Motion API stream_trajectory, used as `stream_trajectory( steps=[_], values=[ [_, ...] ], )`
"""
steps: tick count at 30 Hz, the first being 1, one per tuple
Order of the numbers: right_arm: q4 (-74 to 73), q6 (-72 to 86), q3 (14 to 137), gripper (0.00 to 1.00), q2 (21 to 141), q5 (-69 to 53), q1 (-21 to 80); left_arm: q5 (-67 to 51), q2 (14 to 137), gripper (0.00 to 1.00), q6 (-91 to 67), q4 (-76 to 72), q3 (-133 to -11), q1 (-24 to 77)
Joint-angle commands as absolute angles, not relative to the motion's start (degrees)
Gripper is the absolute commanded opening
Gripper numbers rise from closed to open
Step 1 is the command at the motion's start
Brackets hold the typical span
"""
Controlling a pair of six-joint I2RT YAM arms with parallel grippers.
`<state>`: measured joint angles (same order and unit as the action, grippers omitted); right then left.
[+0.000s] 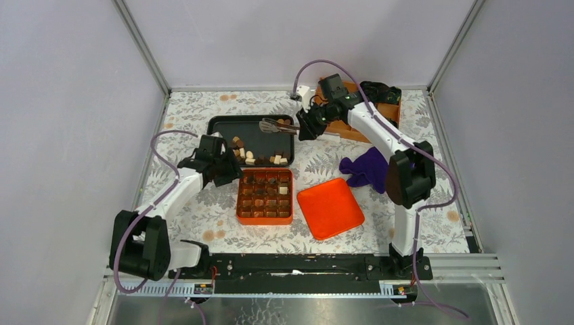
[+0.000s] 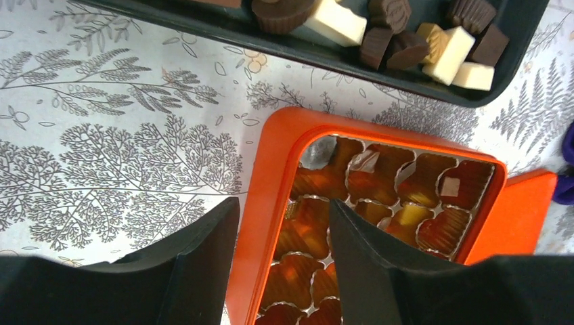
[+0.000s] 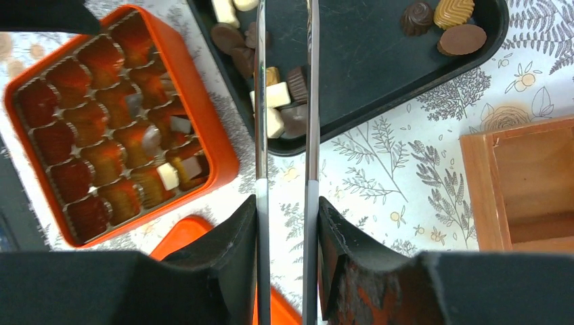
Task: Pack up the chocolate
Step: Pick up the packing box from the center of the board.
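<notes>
— Fingers (image 3: 230, 257) of the right gripper (image 3: 288, 210) are pinched narrow on the tongs (image 3: 260, 101). Both steel arms run up between the pads, with a gap showing between them.

— And the tips?

— Off the top of the wrist view. From above, the tongs reach over the far side of the black tray (image 1: 227, 128), and I can make out nothing between them.

— The other arm?

— That's the left gripper (image 2: 283, 210), fingers spread wide. One is outside the wall of the orange box (image 2: 271, 169) and one is over the cells. Whether they touch the rim, I can't tell.

— Where's the chocolate?

— Mostly loose in the tray. The chocolate (image 1: 249, 160) is bunched along the near edge, closest to the box, with a few strays up by the tongs. Several cells hold pieces, a cream piece (image 3: 168, 176) among them, and plenty look empty.

— So a pick comes next.

— I'd call it that. Bring the tongs to the near cluster and come down steeply on a piece at its edge, one arm either side. Then squeeze gently, because these are small and crowded and a hard pinch could flick one away or drag a neighbour.

— And the left?

— Bracing the box wall would stop it skidding when a piece drops in. The lid (image 1: 329, 208) lies just beside the box and the purple cloth (image 1: 365, 168) is beyond that. The carry from tray to box is short and avoids both.
</notes>
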<state>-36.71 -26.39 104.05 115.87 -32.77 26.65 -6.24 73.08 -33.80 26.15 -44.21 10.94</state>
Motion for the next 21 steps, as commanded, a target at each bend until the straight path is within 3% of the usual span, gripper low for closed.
stream_trajectory(
  steps=[1,21],
  values=[
    [-37.98,-25.48,102.33,0.14,107.72,-37.04,26.46,-2.87,75.06,0.57,-31.49,28.07,-47.26,13.59],
    [-38.76,-24.7,97.3,0.14,102.92,-38.21,26.45,1.41,81.49,0.34,-29.39,27.74,-51.36,16.43]
  ],
)
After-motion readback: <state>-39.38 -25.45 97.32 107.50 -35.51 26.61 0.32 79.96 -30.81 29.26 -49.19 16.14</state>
